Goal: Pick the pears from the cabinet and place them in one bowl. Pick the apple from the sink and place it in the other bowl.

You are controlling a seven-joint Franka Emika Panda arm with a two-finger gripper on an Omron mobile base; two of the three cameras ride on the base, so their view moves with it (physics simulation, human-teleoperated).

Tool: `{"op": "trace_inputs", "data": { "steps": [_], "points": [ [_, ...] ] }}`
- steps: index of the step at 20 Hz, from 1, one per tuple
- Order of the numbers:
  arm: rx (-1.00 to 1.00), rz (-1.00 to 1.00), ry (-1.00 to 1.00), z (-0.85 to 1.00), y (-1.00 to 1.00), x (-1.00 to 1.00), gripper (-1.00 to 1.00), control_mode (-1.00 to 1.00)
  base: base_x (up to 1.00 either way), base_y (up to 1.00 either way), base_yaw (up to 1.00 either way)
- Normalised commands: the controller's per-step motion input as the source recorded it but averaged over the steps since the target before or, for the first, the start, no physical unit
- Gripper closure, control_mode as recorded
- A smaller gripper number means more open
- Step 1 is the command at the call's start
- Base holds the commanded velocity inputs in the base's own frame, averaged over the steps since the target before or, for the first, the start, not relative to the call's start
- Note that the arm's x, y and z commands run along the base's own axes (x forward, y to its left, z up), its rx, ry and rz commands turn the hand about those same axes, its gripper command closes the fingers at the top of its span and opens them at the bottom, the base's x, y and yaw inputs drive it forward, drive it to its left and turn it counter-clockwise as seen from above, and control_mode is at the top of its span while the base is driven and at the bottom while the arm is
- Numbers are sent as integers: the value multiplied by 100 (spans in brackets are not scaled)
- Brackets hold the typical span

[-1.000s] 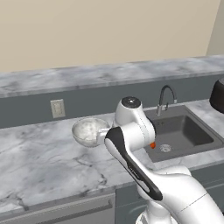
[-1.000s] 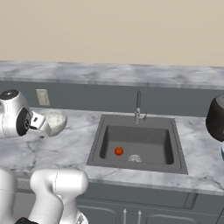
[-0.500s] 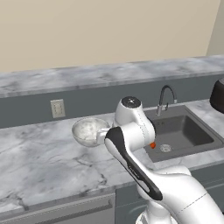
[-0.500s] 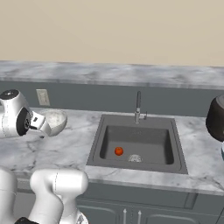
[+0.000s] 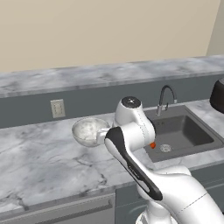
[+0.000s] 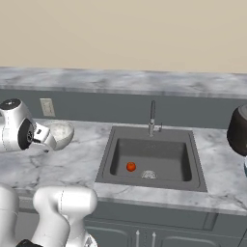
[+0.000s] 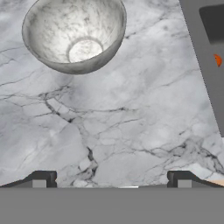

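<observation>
Jaws: standing spread wide and holding nothing, the gripper (image 7: 111,179) hovering over bare marble counter (image 7: 131,118).
Change: nothing is shifting; arm, bowl and apple are sitting just as they were a second ago, and both base views are keeping the same framing.
Meaning: judging by this, the arm is pausing between steps rather than reaching; the apple is not yet picked.
Bowl, left: one grey-white bowl (image 7: 74,33) is resting upright on the counter, empty, ahead of the fingertips (image 7: 41,178) and apart from them.
Sink, right of bowl: one dark basin (image 6: 152,157) with one arched faucet (image 6: 152,116) is sitting well apart from the bowl.
Apple: one red-orange apple (image 6: 130,167) is lying on the sink floor, left of the drain (image 6: 148,174).
Far right: one dark rounded object (image 6: 239,130) is standing on the counter; what it is I cannot tell.
Count: one bowl, one apple, one sink.
</observation>
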Motion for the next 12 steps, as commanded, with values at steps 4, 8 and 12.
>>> {"op": "trace_inputs", "data": {
  "steps": [4,8,12],
  "points": [
    [0,0,0,0,0,0,-100,-100,0,0,0],
    [0,0,4,1,0,3,-100,-100,0,0,0],
    [1,-11,7,17,-10,8,-100,-100,0,0,0]
  ]
}}
